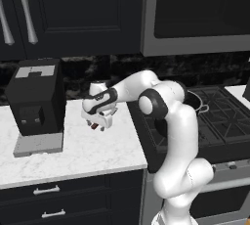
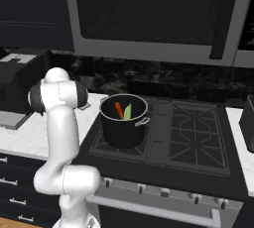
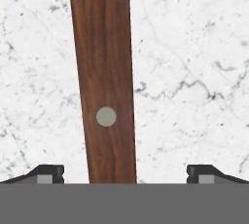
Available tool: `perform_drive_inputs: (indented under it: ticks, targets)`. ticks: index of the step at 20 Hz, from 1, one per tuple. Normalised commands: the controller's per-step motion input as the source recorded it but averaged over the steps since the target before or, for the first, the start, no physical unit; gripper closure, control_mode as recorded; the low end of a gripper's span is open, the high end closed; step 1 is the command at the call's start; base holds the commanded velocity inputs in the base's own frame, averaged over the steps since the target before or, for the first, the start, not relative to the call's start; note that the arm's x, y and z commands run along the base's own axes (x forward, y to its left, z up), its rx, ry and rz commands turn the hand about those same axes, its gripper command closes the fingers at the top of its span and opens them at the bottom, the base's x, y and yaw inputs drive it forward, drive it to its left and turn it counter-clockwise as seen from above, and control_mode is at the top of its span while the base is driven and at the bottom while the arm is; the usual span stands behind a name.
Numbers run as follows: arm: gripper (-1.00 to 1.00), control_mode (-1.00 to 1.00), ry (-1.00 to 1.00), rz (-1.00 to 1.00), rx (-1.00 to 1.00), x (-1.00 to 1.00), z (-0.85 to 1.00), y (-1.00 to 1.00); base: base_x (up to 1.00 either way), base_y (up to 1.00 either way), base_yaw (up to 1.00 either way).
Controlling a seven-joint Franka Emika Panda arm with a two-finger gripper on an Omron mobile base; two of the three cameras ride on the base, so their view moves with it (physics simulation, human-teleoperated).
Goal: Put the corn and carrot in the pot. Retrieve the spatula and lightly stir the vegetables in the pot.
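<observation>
White marble counter (image 3: 194, 47) carries the spatula (image 3: 104, 82), brown wooden handle with grey rivets, between the wide-spread hand (image 3: 125, 173).

The white arm rises from the base at the lower right of the left base view, bends at a dark elbow joint near the middle, then reaches toward nine o'clock with its forearm about level. Its wrist turns down, so the hand (image 1: 99, 123) points at the counter (image 1: 73, 155) below and hangs low over it. In the hand view the two dark fingertips (image 3: 47, 173) stand at the bottom corners, far apart, the jaws spread wide with nothing clamped between them.
</observation>
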Motion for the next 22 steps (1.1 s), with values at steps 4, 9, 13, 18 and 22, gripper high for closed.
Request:
perform_drive_inputs:
  ticks: [4,9,13,18,22]
  targets:
    - [1.00,-1.00,0.00,0.00,0.00,0.03,-0.32,0.05,0.00,0.00,0.00]
    - [1.00,-1.00,0.00,0.01,0.00,-0.01,-0.29,0.00,0.00,0.00,0.00]
    - [1.00,-1.00,0.00,0.01,0.00,-0.19,-0.18,0.00,0.00,0.00,0.00]
    - [1.00,-1.00,-0.17,0.00,0.00,-0.66,0.20,-0.04,0.00,0.00,0.00]
    - [1.00,-1.00,-0.16,0.00,0.07,-0.83,0.92,-0.15,0.00,0.00,0.00]
